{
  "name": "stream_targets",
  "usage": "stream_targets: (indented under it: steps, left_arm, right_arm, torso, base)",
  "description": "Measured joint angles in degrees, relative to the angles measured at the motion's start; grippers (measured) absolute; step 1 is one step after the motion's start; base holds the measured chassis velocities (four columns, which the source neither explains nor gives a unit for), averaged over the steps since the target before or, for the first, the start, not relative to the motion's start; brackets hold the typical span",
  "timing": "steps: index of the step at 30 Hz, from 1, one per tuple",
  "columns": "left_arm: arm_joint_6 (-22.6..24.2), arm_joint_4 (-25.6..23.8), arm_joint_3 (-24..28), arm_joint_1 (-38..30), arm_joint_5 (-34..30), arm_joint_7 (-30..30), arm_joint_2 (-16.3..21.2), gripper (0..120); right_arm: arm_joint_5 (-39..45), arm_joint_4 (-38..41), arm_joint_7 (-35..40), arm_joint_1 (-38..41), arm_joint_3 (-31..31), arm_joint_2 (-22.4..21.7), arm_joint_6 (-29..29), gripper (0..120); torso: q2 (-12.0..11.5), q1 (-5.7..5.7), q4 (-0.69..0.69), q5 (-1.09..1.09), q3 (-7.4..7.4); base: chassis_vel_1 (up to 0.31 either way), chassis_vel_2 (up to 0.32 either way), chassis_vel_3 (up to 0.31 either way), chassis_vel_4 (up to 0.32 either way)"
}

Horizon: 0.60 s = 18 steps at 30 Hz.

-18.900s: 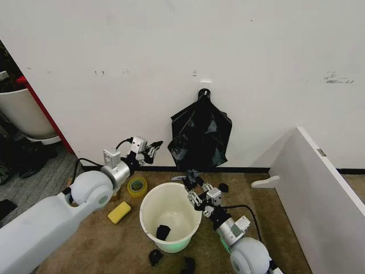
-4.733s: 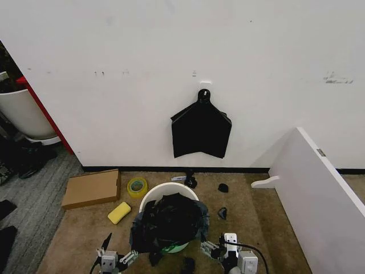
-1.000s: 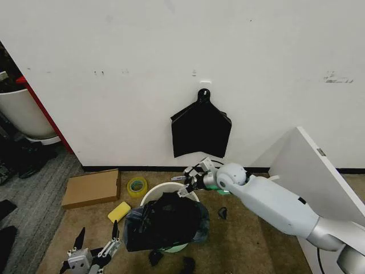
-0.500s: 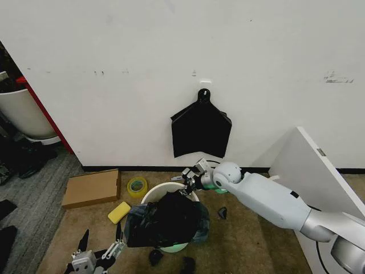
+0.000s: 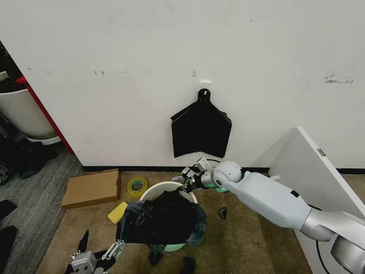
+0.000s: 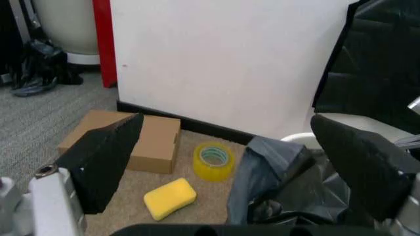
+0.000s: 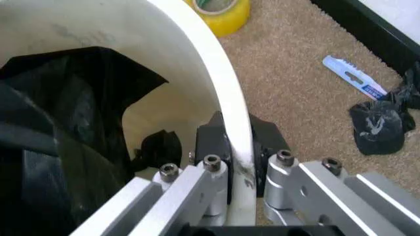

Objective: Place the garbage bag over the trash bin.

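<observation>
At the near left of the head view, the left end effector [image 5: 100,258] is held high over the carpet with its fingers spread wide, holding nothing. Beyond it a flat cardboard box [image 5: 91,188] lies against the wall, with a yellow sponge [image 5: 117,212] and a roll of yellow tape [image 5: 137,186] between the box and the bin. The trash bin [image 5: 169,187] stands on the carpet in the middle, and the garbage bag [image 5: 161,220] is draped rumpled over its near side, leaving the far rim bare. The right end effector [image 5: 190,179] reaches in from the right to that far rim; in the right wrist view its fingers [image 7: 211,145] are closed on the bin's white wall, one inside and one outside. A flat black bundle [image 5: 201,130] hangs on the wall beyond.
</observation>
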Motion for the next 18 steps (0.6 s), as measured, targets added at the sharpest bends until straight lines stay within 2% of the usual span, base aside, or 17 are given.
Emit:
stream_targets:
  steps: [5, 10, 12, 17, 18]
  left_arm:
    - [-0.1, 0.0, -0.1, 0.1, -0.2, -0.2, 0.3, 100]
    - [-0.1, -0.1, -0.1, -0.1, -0.5, -0.3, 0.6, 100]
    - [-0.1, 0.2, 0.2, -0.5, -1.0, -0.3, 1.0, 100]
    - [0.3, 1.0, 0.7, -1.7, -2.4, -0.4, 2.2, 100]
    - [0.3, 1.0, 0.7, -1.7, -2.4, -0.4, 2.2, 100]
  right_arm:
    - [0.5, 1.1, 1.3, -1.4, 1.7, -0.5, -0.2, 3]
    - [2.0, 2.6, 4.0, -4.0, 6.1, -1.1, -0.9, 3]
    - [4.3, 4.2, 7.2, -6.9, 11.0, -2.1, -1.7, 3]
    - [10.2, 7.8, 17.5, -12.3, 17.9, -3.9, -1.8, 3]
    - [10.2, 7.8, 17.5, -12.3, 17.9, -3.9, -1.8, 3]
  torso:
    - [0.0, 0.0, 0.0, 0.0, 0.0]
    - [0.0, 0.0, 0.01, 0.0, 0.0]
    - [0.0, 0.0, -0.01, 0.0, 0.0]
    - [0.0, 0.0, -0.01, 0.0, 0.0]
    - [0.0, 0.0, -0.01, 0.0, 0.0]
  base:
    - [0.0, 0.0, 0.0, 0.0]
    - [0.0, 0.0, 0.0, 0.0]
    - [0.0, 0.0, 0.0, 0.0]
    - [0.0, 0.0, 0.0, 0.0]
    - [0.0, 0.0, 0.0, 0.0]
